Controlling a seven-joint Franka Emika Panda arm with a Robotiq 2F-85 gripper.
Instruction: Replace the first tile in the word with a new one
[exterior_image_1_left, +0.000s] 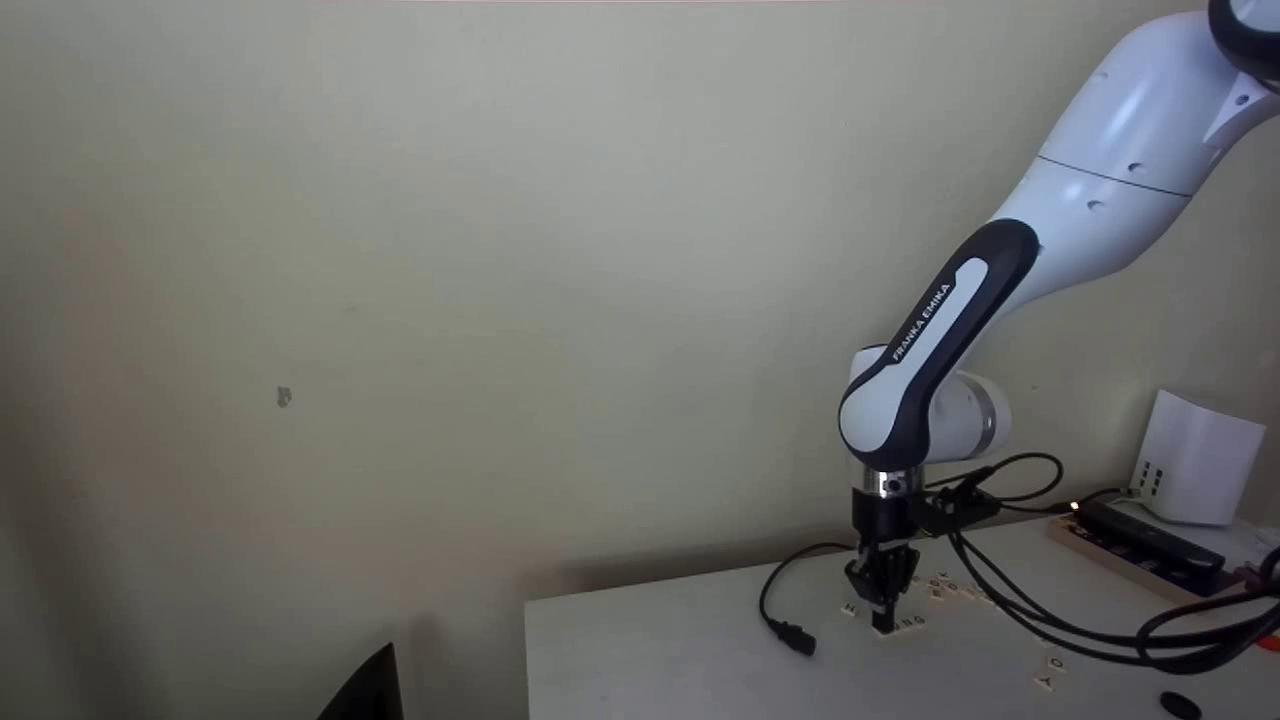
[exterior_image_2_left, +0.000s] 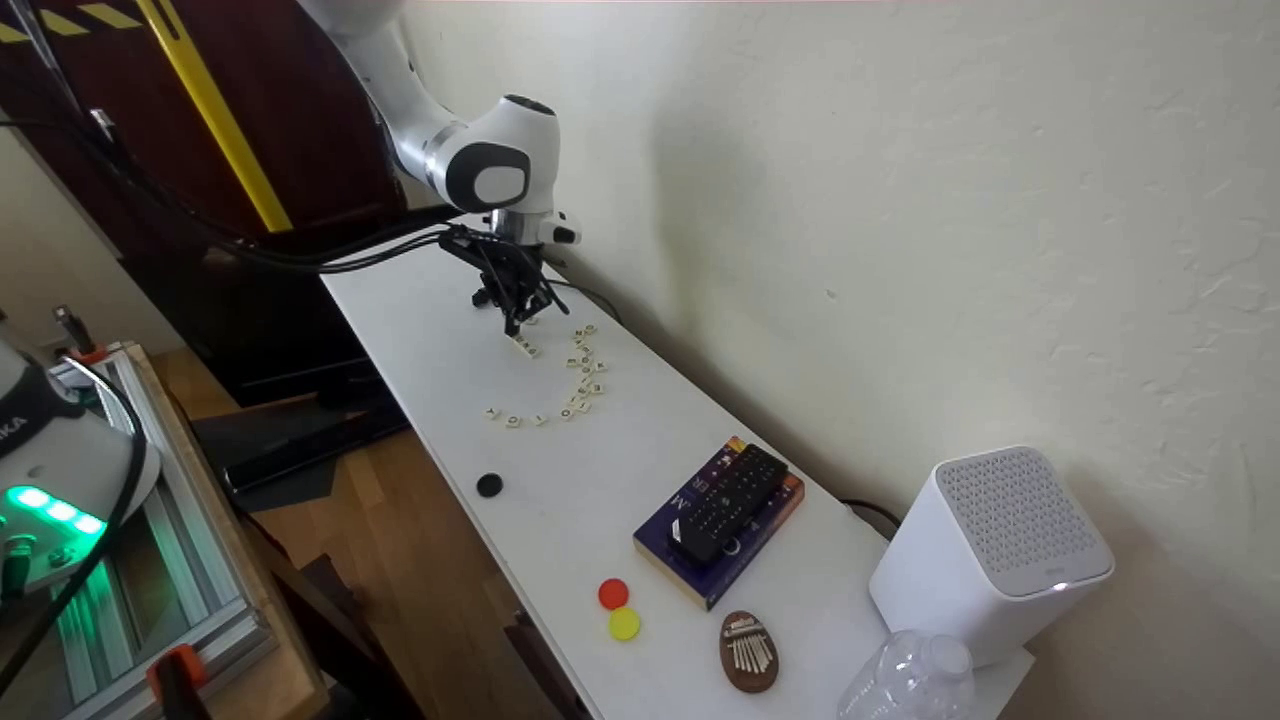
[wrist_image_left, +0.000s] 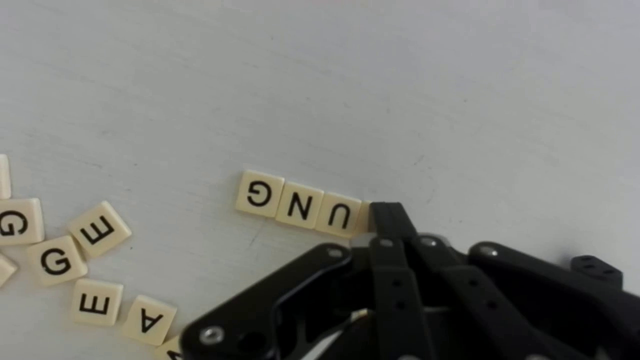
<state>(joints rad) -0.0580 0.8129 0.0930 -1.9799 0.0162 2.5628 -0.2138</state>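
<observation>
In an exterior view I see my gripper (exterior_image_1_left: 882, 622) toward half past four, fingers closed together on nothing I can make out, and the word (exterior_image_1_left: 911, 623) running off toward three o'clock from its tips. In an exterior view the loose tiles (exterior_image_2_left: 586, 371) curve from three round past six o'clock of the gripper. In the wrist view the first tile (wrist_image_left: 363, 219) is just a sliver at nine o'clock of the fingertips, mostly covered, contact unclear; it should be light, stiff and slippery, apt to skate rather than break, best pinched low by its edges toward twelve and six, since the U tile (wrist_image_left: 338, 215) blocks nine.
</observation>
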